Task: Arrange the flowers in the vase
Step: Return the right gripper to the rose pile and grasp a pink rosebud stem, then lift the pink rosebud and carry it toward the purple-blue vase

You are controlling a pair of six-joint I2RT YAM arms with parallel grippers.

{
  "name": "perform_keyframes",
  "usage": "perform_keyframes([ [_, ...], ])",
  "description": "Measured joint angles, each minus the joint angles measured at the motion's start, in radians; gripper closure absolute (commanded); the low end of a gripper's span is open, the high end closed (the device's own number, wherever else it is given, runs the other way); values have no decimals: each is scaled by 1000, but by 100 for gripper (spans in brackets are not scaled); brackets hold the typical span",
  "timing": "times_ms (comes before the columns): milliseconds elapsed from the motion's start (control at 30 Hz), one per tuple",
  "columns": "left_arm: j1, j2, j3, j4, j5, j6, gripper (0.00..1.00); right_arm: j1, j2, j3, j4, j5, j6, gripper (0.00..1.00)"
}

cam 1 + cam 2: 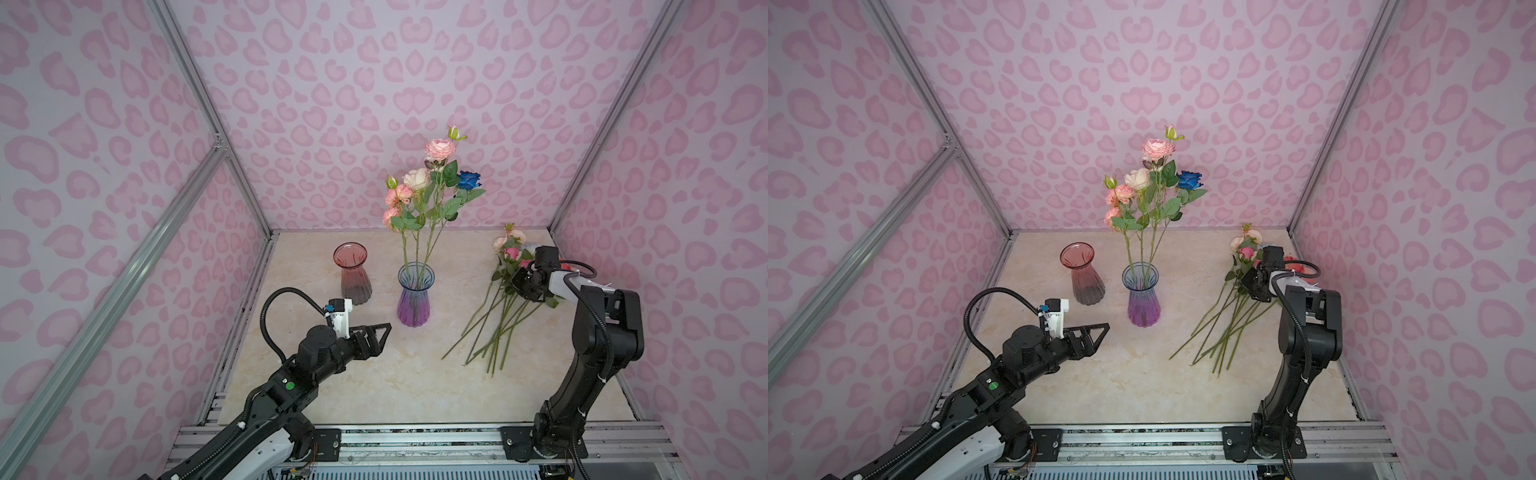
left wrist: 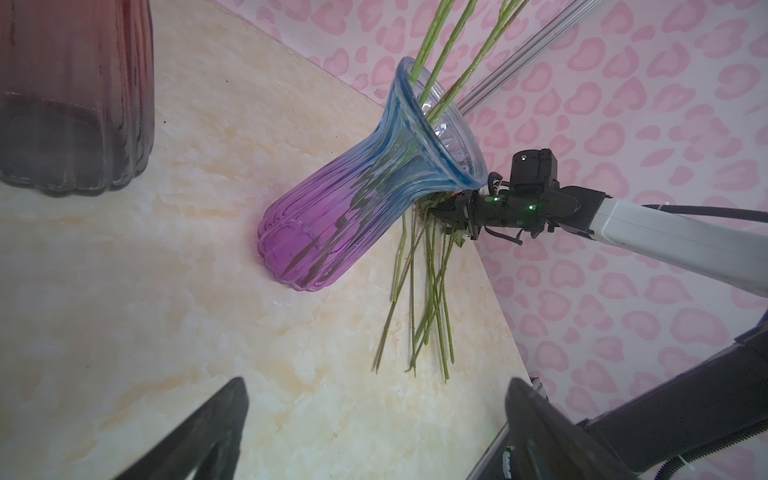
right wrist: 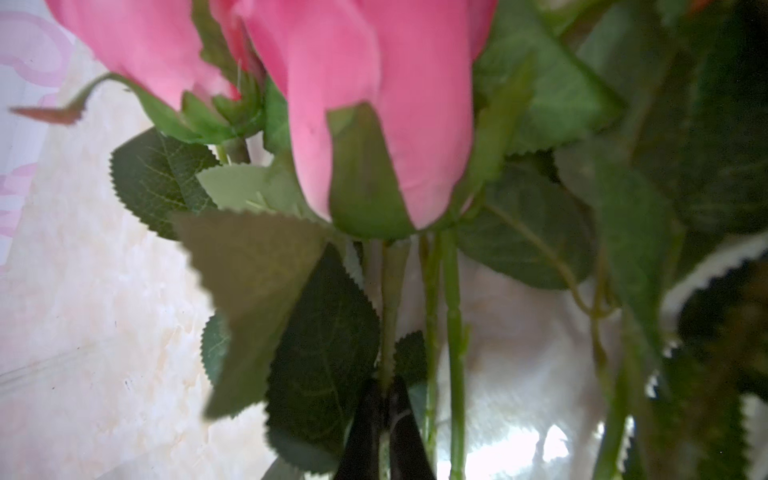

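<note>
The blue-to-purple ribbed glass vase [image 1: 413,300] stands mid-table and holds several long-stemmed roses [image 1: 417,179] upright: pink, peach and cream heads, one blue rose [image 1: 468,179] and a couple of buds. Just to its left, apart from it, a red-to-smoky glass vase [image 1: 352,272] shows only bare glass through its mouth. The rest of the flowers [image 1: 500,324] lie in a loose sheaf on the marbled table [image 1: 374,395] at the right, stems fanned towards the front, heads towards the back right corner. The right gripper [image 3: 384,388] is down in that sheaf among the leaves, its jaws clenched on the green stem of a pink rose [image 3: 374,104], a little below the head. The left gripper [image 2: 376,390] hovers above the table, in front and to the left of the purple vase, jaws released and spread wide, touching nothing. A small white tag [image 1: 601,286] hangs at the right arm's wrist, its print too small for me to read
</note>
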Motion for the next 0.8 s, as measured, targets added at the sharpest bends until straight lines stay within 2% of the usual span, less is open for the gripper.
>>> perform_keyframes([
  [267, 0, -21, 11, -18, -24, 19, 1, 42, -264, -119, 64, 11, 10, 100],
  [433, 0, -21, 11, -18, -37, 22, 1, 101, -446, -121, 63, 60, 0, 100],
  [600, 0, -8, 21, -24, -43, 40, 1, 183, -589, -62, 12, 119, -32, 100],
  [800, 1, -22, 38, -37, -68, 56, 1, 326, -699, 117, -69, 190, -103, 100],
])
